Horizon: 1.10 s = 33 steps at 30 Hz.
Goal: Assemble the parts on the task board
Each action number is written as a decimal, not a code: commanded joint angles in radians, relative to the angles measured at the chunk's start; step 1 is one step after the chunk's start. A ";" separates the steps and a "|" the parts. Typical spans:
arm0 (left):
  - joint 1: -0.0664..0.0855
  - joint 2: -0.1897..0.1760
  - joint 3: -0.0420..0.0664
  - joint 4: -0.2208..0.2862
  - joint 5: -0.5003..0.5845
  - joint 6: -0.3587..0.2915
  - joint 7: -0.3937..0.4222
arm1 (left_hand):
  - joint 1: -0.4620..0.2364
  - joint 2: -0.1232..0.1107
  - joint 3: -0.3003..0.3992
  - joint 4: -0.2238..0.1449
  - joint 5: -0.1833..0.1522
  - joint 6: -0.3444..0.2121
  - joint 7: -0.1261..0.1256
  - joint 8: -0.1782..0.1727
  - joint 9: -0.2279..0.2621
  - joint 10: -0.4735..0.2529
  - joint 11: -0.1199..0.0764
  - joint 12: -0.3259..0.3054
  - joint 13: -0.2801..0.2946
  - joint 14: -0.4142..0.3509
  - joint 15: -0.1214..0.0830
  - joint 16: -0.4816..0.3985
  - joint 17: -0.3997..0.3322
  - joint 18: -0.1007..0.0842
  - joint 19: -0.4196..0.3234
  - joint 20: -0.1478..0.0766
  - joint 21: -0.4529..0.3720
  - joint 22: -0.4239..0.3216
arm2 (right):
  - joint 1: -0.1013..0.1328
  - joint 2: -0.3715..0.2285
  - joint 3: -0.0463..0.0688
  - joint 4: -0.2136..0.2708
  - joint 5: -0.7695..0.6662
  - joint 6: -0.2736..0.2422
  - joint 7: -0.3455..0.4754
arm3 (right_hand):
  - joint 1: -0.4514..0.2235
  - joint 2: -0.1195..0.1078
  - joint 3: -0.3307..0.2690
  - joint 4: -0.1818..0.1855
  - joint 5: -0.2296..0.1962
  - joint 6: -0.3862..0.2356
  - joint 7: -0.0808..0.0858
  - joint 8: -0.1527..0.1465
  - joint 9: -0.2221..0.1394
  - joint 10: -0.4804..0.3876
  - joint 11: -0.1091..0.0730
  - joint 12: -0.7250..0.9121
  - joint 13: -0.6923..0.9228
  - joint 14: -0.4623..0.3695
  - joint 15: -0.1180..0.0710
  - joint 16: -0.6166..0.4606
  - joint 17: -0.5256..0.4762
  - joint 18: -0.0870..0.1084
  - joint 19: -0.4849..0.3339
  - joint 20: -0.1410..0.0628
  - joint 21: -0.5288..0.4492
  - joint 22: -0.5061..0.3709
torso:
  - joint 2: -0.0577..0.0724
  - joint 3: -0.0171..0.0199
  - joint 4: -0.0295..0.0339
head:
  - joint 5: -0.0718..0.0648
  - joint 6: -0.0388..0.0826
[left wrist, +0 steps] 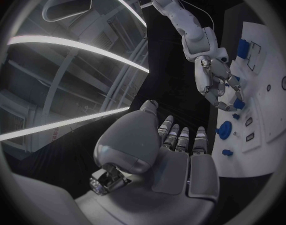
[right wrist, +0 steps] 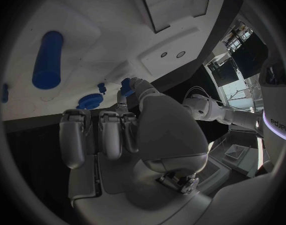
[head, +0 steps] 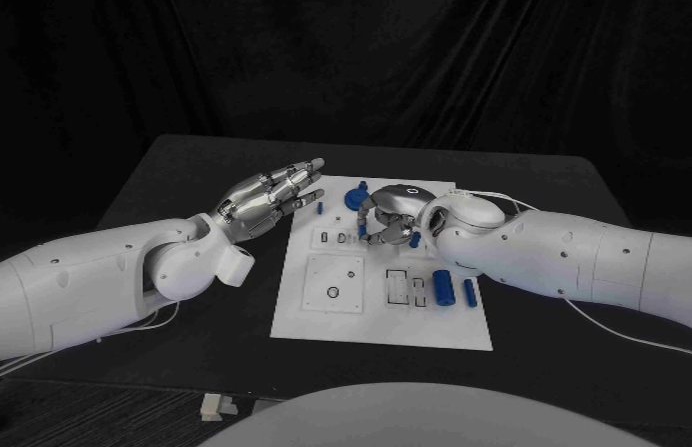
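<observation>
The white task board (head: 378, 319) lies mid-table. My right hand (head: 391, 217) hovers over its far half, fingers curled, and pinches a small blue part (head: 414, 238) at its fingertips; the same part (left wrist: 238, 104) shows in the left wrist view and again (right wrist: 125, 83) in the right wrist view. My left hand (head: 273, 197) hangs flat and open beside the board's far left corner, holding nothing. A round blue part (head: 356, 198) and a small blue peg (head: 319, 207) sit on the far left of the board. A blue cylinder (head: 444, 286) and a slimmer blue piece (head: 470, 292) lie at its right.
A raised white square block with a small hole (head: 335, 285) sits on the board's near left. Rectangular slots (head: 405, 287) lie beside the cylinder. A white cable (head: 606, 322) trails from my right arm across the black table (head: 188, 172).
</observation>
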<state>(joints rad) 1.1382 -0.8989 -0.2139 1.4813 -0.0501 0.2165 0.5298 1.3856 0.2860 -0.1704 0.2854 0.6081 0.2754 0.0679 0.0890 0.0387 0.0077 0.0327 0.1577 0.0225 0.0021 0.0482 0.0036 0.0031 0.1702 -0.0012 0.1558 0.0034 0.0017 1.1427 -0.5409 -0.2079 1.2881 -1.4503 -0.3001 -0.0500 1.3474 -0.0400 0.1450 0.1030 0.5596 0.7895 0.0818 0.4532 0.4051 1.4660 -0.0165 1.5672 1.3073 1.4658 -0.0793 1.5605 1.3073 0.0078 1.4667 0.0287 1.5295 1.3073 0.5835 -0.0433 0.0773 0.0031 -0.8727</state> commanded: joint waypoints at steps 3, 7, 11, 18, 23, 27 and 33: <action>-0.001 0.003 0.001 0.002 0.000 0.014 0.008 | 0.012 0.000 0.006 -0.001 0.004 0.003 0.002 0.004 0.001 -0.001 0.007 0.000 0.001 -0.001 0.009 0.000 -0.002 0.003 0.001 0.005 -0.003 -0.002 | -0.003 0.007 0.001 0.002 -0.041 -0.016 -0.053 | -0.001 -0.003 0.009 -0.007 0.006 -0.002 0.003 0.007 0.003 0.105 0.008 0.004 0.264 0.098 0.007 -0.006 0.230 0.006 0.078 0.007 -0.005 0.245 | -0.001 0.0001 -0.0004 | -0.003 0.000; -0.001 0.004 0.001 0.001 0.000 0.017 0.007 | 0.013 0.000 0.007 -0.001 0.004 0.004 0.002 0.004 0.001 -0.001 0.008 0.000 0.001 -0.001 0.009 0.000 -0.002 0.003 0.001 0.005 -0.003 -0.002 | -0.005 0.014 0.001 -0.005 -0.047 -0.021 -0.059 | -0.002 -0.004 0.011 -0.008 0.010 -0.004 0.004 0.008 0.003 0.105 0.009 0.004 0.264 0.097 0.007 -0.006 0.229 0.007 0.078 0.008 -0.006 0.244 | -0.001 0.0001 -0.0005 | -0.001 0.000; -0.001 0.005 0.001 0.001 0.000 0.019 0.006 | 0.013 0.000 0.007 -0.001 0.004 0.004 0.002 0.004 0.001 -0.001 0.008 0.000 0.001 -0.001 0.009 0.000 -0.002 0.003 0.001 0.005 -0.003 -0.002 | -0.009 0.022 0.001 -0.018 -0.049 -0.018 -0.063 | -0.002 -0.005 0.012 -0.009 0.011 -0.007 0.005 0.007 0.003 0.105 0.010 0.004 0.264 0.097 0.008 -0.007 0.228 0.007 0.077 0.009 -0.008 0.243 | -0.001 0.0001 -0.0006 | 0.001 0.000; -0.001 0.005 0.001 0.000 0.000 0.022 0.006 | 0.013 0.000 0.007 -0.001 0.004 0.004 0.002 0.004 0.001 -0.001 0.008 0.000 0.001 -0.001 0.009 0.000 -0.002 0.003 0.001 0.005 -0.003 -0.002 | -0.018 0.034 0.001 -0.038 -0.050 -0.012 -0.063 | -0.006 -0.007 0.020 -0.014 0.008 -0.035 0.009 0.000 0.000 0.105 0.012 0.004 0.264 0.097 0.011 -0.007 0.227 0.007 0.076 0.012 -0.009 0.243 | -0.001 -0.0001 -0.0004 | 0.003 0.000; -0.001 0.007 0.001 -0.001 0.000 0.025 0.005 | 0.014 0.000 0.008 -0.001 0.005 0.003 0.003 0.004 0.001 -0.001 0.008 -0.001 0.001 -0.001 0.009 0.000 -0.002 0.003 0.001 0.005 -0.003 -0.002 | -0.024 0.040 0.001 -0.046 -0.050 -0.002 -0.063 | -0.008 -0.009 0.025 -0.018 0.002 -0.051 0.010 -0.004 -0.002 0.105 0.012 0.004 0.264 0.097 0.011 -0.008 0.226 0.008 0.075 0.013 -0.011 0.242 | -0.001 0.0000 -0.0004 | 0.002 0.000; -0.001 0.009 0.001 -0.002 0.000 0.027 0.004 | 0.014 0.000 0.008 -0.001 0.005 0.003 0.003 0.004 0.001 -0.001 0.008 -0.001 0.001 -0.001 0.009 0.000 -0.002 0.003 0.001 0.005 -0.003 -0.002 | -0.027 0.042 0.001 -0.050 -0.051 0.006 -0.064 | -0.010 -0.009 0.027 -0.019 -0.003 -0.058 0.010 -0.006 -0.003 0.105 0.013 0.004 0.264 0.097 0.011 -0.008 0.227 0.008 0.076 0.013 -0.011 0.242 | -0.001 0.0000 -0.0001 | 0.003 0.000; -0.002 0.009 0.001 -0.003 0.000 0.029 0.003 | 0.014 0.000 0.008 -0.001 0.005 0.003 0.003 0.004 0.001 -0.001 0.008 -0.001 0.001 -0.001 0.009 0.000 -0.002 0.003 0.001 0.005 -0.003 -0.002 | -0.030 0.044 0.001 -0.052 -0.051 0.008 -0.064 | -0.012 -0.011 0.030 -0.021 -0.008 -0.069 0.010 -0.008 -0.004 0.105 0.013 0.004 0.264 0.097 0.012 -0.008 0.226 0.008 0.075 0.014 -0.011 0.242 | -0.001 -0.0003 -0.0003 | 0.002 0.000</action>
<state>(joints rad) 1.1380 -0.8922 -0.2139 1.4773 -0.0501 0.2291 0.5240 1.3856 0.2860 -0.1677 0.2826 0.6080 0.2754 0.0679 0.0890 0.0387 0.0073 0.0323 0.1577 0.0225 0.0021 0.0482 0.0036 0.0022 0.1701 -0.0012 0.1558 0.0034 0.0017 1.1176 -0.4971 -0.2055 1.2374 -1.4915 -0.3036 -0.0918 1.3417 -0.0446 0.1687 0.0797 0.5554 0.7257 0.0919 0.4488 0.4019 1.4658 -0.0095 1.5672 1.3078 1.4650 -0.0731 1.5567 1.3074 0.0078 1.4668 0.0360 1.5215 1.3079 0.5826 -0.0433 0.0768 0.0051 -0.8727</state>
